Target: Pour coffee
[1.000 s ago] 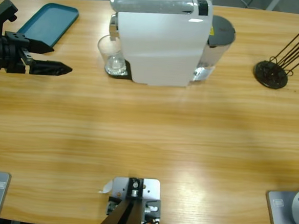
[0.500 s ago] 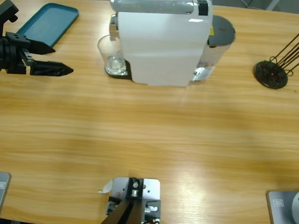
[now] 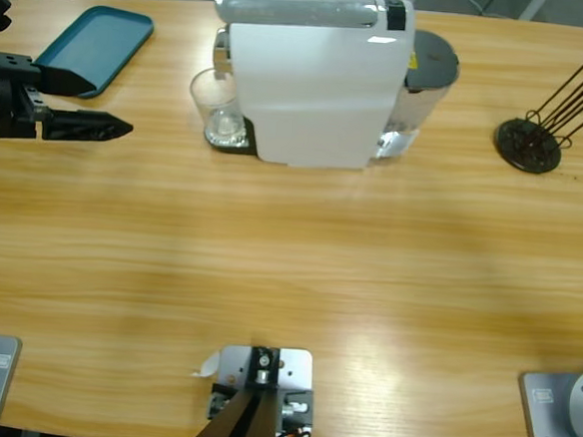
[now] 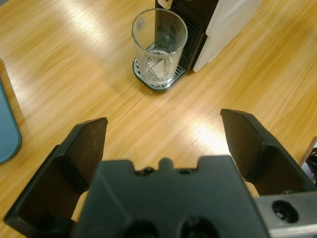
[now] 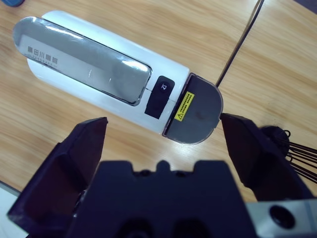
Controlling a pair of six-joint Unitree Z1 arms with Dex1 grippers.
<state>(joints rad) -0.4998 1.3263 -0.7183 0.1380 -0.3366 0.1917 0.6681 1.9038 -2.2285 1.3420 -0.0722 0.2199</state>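
Observation:
A clear glass tumbler (image 3: 215, 98) (image 4: 158, 42) stands upright on the drip tray (image 4: 148, 82) of the white coffee machine (image 3: 311, 80) (image 5: 109, 74). No coffee shows in the glass. My left gripper (image 3: 109, 106) (image 4: 163, 121) is open at the table's left side, pointing at the glass from a distance, with nothing between its jaws. In the right wrist view my right gripper (image 5: 163, 121) is open and looks down on the machine's top from above. The high view does not show the right arm.
A teal tray (image 3: 88, 44) (image 4: 7, 134) lies at the back left, just behind the left gripper. A black wire stand (image 3: 529, 143) (image 5: 287, 144) sits at the right. The machine's grey tank lid (image 3: 433, 58) (image 5: 195, 116) is at its right end.
The left gripper has drawn back a little to the left, away from the glass. The glass and machine have not moved.

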